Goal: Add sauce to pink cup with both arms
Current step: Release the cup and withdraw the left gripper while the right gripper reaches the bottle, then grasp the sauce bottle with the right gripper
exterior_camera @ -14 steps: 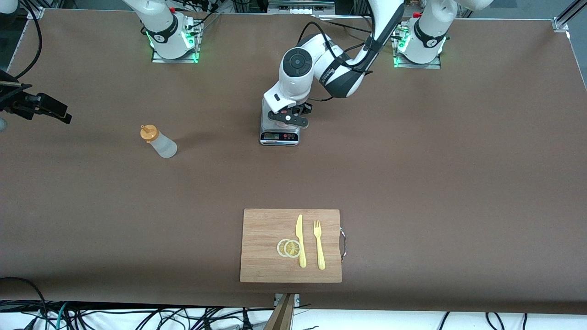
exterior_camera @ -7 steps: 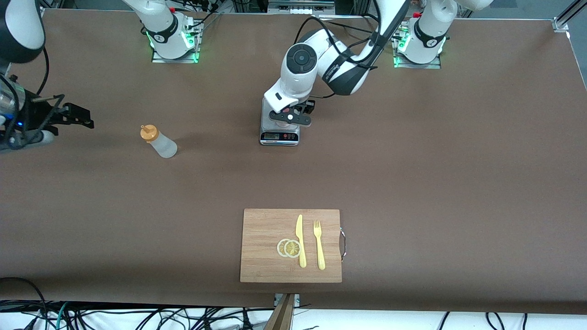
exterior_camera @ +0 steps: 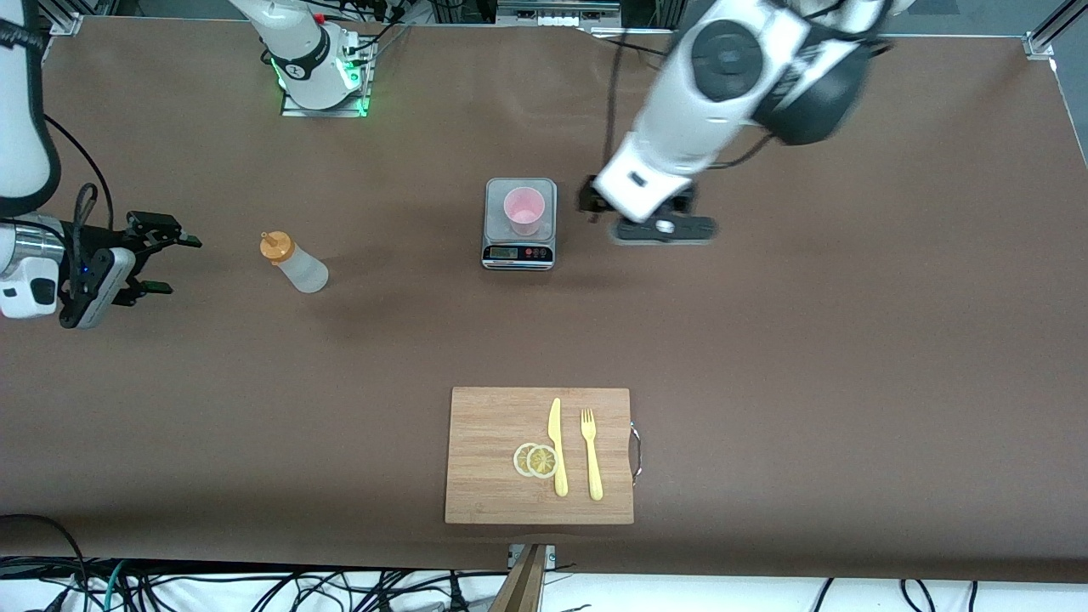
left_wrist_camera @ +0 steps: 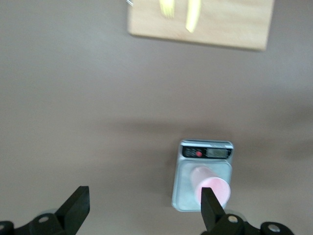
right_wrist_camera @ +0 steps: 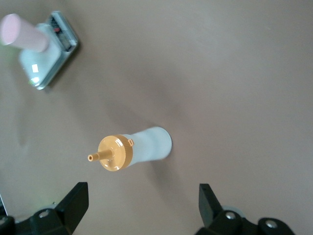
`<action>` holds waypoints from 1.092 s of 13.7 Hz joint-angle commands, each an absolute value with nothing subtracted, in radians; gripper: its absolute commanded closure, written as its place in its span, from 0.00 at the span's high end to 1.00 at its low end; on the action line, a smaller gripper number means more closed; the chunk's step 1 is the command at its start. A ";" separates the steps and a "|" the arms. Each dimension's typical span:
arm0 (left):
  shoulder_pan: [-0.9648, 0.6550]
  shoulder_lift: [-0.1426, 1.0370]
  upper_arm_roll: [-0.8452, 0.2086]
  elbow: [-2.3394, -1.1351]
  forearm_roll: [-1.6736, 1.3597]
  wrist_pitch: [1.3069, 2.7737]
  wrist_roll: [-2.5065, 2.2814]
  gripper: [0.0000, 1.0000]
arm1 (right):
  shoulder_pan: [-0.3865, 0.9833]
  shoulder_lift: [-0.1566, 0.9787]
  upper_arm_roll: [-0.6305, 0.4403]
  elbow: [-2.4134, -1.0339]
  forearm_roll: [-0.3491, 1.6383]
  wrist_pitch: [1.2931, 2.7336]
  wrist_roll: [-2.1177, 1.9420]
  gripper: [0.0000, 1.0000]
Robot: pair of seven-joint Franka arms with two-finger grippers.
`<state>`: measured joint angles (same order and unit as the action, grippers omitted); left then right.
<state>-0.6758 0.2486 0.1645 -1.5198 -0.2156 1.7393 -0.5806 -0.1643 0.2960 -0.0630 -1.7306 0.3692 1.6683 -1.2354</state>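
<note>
The pink cup (exterior_camera: 524, 208) stands upright on the steel plate of a small kitchen scale (exterior_camera: 519, 223), in the middle of the brown table (exterior_camera: 765, 340). The display and the buttons of the scale face the front camera. The left gripper (exterior_camera: 653, 223) hangs in the air just beside the scale, toward the left arm's end of the table, and it touches nothing. In the left wrist view its two black fingers (left_wrist_camera: 76, 208) are spread wide, with nothing between them, and the cup (left_wrist_camera: 210, 183) on the scale (left_wrist_camera: 203, 178) shows close to one of them. The sauce bottle (exterior_camera: 293, 263) stands on the table toward the right arm's end, well apart from the scale, with its orange-yellow cap (exterior_camera: 274, 246) on top. The right gripper (exterior_camera: 157, 255) is high over the table, still more toward the right arm's end than the bottle, and it is apart from it. In the right wrist view its fingers (right_wrist_camera: 74, 203) are also spread wide and hold nothing; the bottle (right_wrist_camera: 134, 152) shows between them but farther off, and the cup (right_wrist_camera: 22, 32) on the scale (right_wrist_camera: 49, 54) is seen at a distance. Nearer to the front camera lies a wooden cutting board (exterior_camera: 493, 493) with a yellow knife (exterior_camera: 557, 446), a yellow fork (exterior_camera: 591, 455) and two lemon slices (exterior_camera: 535, 460) on it.
</note>
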 commanded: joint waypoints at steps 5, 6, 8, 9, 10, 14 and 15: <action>-0.263 0.201 0.146 -1.437 -0.158 1.479 -0.148 1.00 | -0.302 0.455 -0.083 -1.857 0.704 1.655 -1.978 1.00; -0.230 0.186 0.131 -1.430 -0.105 1.464 -0.090 1.00 | -0.317 0.481 -0.083 -1.876 0.741 1.654 -2.079 1.00; -0.111 0.169 0.047 -1.434 -0.069 1.433 -0.037 1.00 | -0.340 0.532 -0.083 -1.910 0.822 1.619 -2.254 1.00; -0.042 0.166 -0.004 -1.436 -0.069 1.418 -0.037 1.00 | -0.350 0.566 -0.087 -1.911 0.853 1.591 -2.337 1.00; 0.006 0.152 -0.041 -1.443 -0.069 1.408 -0.035 1.00 | -0.354 0.601 -0.094 -1.911 0.886 1.559 -2.414 1.00; 0.026 0.077 -0.048 -1.541 -0.069 1.377 -0.029 1.00 | -0.359 0.696 -0.106 -1.907 0.954 1.456 -2.620 1.00; 0.025 0.068 -0.048 -1.551 -0.069 1.379 -0.031 1.00 | -0.359 0.715 -0.106 -1.905 0.954 1.447 -2.656 1.00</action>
<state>0.0137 0.1232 -0.0299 -1.4784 -0.0907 1.3722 -0.0514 -0.3507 0.6891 -0.1063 -1.9117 0.9315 1.4841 -2.5830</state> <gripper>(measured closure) 0.000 0.000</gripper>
